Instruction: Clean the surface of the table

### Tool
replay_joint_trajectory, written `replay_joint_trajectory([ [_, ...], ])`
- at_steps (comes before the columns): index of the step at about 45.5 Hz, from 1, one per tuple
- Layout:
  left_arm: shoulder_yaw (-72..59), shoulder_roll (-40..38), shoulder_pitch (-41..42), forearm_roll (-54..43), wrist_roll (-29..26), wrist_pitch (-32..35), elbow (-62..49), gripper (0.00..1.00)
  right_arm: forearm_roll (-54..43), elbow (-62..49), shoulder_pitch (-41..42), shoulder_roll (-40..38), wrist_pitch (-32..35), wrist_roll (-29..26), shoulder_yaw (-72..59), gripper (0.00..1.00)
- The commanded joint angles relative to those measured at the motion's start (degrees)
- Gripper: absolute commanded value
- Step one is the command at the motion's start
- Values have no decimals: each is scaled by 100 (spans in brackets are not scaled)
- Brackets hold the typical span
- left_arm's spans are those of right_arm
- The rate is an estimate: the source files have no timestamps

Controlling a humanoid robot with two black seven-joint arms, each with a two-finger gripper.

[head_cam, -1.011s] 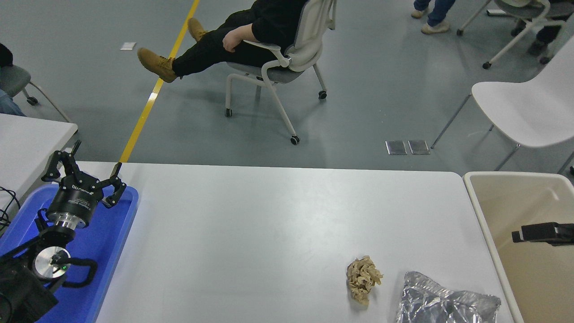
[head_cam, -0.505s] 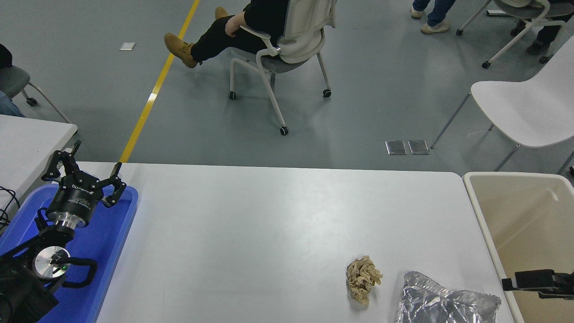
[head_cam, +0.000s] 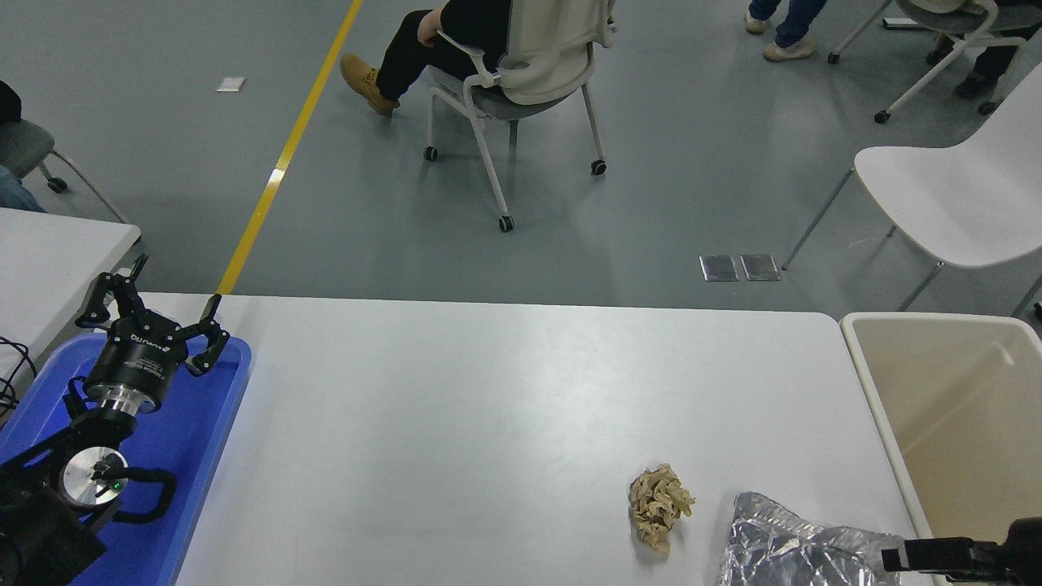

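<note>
The white table surface (head_cam: 488, 407) fills the middle of the head view. A crumpled brown paper ball (head_cam: 659, 509) lies on it near the front right. A crinkled silver foil bag (head_cam: 802, 549) lies just right of the ball, at the front edge. My right gripper (head_cam: 936, 557) comes in low from the right edge, and its black tip reaches the bag's right end. My left gripper (head_cam: 155, 313) is open and empty, parked over the blue tray (head_cam: 203, 439) at the lower left.
A beige bin (head_cam: 952, 407) stands against the table's right end. A smaller white tabletop corner (head_cam: 57, 244) shows at the left. Beyond the table, a person sits in a wheeled chair (head_cam: 529, 73), and a white chair (head_cam: 952, 203) stands at the right.
My right gripper has moved down and to the left, from over the beige bin to the foil bag's right end. The seated person has rolled farther away. My left arm has not moved.
</note>
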Motion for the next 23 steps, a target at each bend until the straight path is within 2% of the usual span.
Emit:
replay_joint_trajectory([
  [1, -7, -8, 0, 8, 0, 0, 0, 100, -3, -32, -248, 143, -336, -3, 15, 99],
  [23, 2, 0, 0, 0, 0, 0, 0, 100, 6, -806, -960, 890, -1066, -3, 15, 98],
])
